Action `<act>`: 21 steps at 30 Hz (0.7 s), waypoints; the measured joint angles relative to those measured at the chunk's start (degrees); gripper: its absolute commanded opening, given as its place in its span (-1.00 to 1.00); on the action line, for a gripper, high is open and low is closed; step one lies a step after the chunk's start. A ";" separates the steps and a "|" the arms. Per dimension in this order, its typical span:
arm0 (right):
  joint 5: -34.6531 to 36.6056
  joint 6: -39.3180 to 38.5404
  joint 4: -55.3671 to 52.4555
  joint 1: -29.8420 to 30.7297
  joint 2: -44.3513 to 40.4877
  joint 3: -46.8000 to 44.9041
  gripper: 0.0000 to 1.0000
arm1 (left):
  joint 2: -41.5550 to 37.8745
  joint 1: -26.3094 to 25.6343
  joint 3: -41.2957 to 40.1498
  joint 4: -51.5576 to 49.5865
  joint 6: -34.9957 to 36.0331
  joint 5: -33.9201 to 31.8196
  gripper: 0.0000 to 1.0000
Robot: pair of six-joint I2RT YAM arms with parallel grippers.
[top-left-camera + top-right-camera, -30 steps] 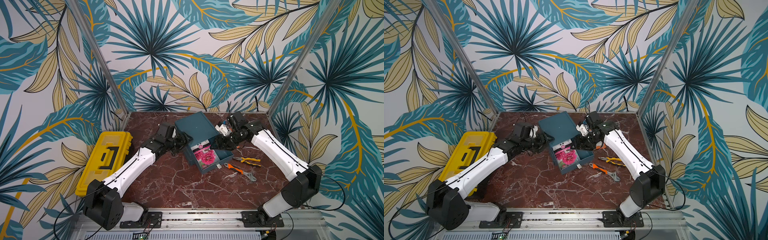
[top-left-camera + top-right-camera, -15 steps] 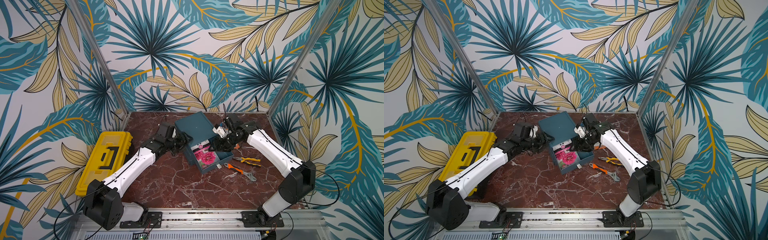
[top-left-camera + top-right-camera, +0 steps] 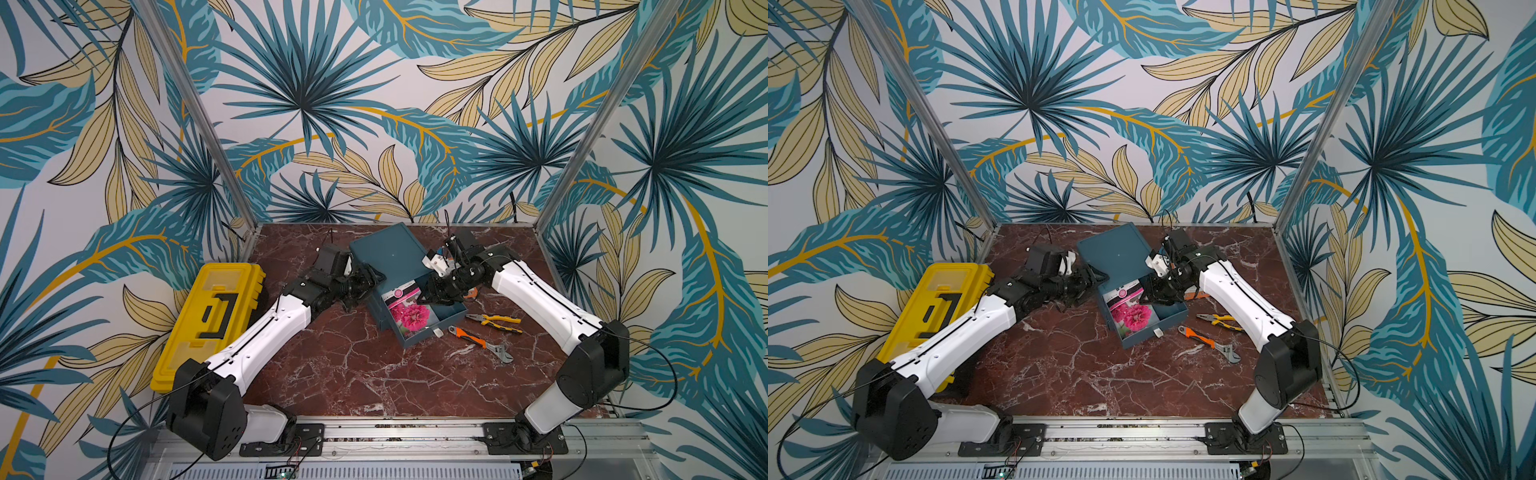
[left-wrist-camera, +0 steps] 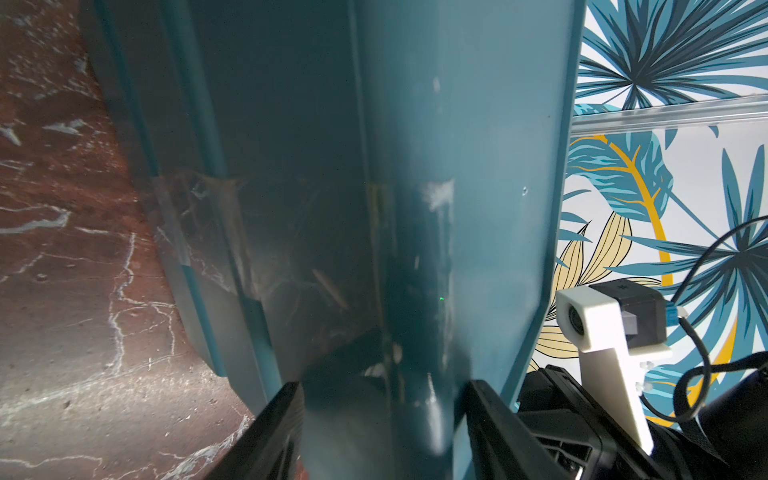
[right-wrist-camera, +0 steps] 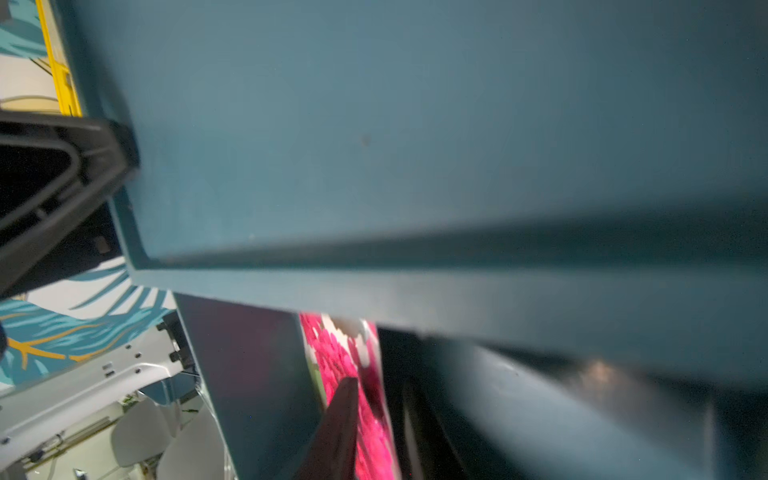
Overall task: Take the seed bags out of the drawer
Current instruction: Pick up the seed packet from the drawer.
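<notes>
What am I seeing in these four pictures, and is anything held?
Two white robot arms work on a marble tabletop. Two pictures look down from overhead; the other two come from cameras on each wrist. On it: a yellow toolbox, a blue cabinet with its drawer pulled open, pliers and a wrench. The left end effector clamps the cabinet's side. The right end effector is inside the drawer, fingers either side of a pink seed bag; a firm grip isn't clear.
</notes>
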 measured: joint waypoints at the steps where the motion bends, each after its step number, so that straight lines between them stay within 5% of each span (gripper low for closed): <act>1: -0.07 0.46 0.04 0.00 0.00 0.00 -0.78 | 0.00 0.00 0.00 0.00 0.00 0.00 0.30; 4: -0.15 1.97 0.09 0.00 0.00 0.04 -0.99 | 0.00 0.00 0.00 0.00 0.00 0.00 0.30; 21: -4.94 14.69 -2.21 -1.53 -0.63 5.05 -1.00 | -0.15 0.00 -0.24 0.22 -0.02 -0.04 0.30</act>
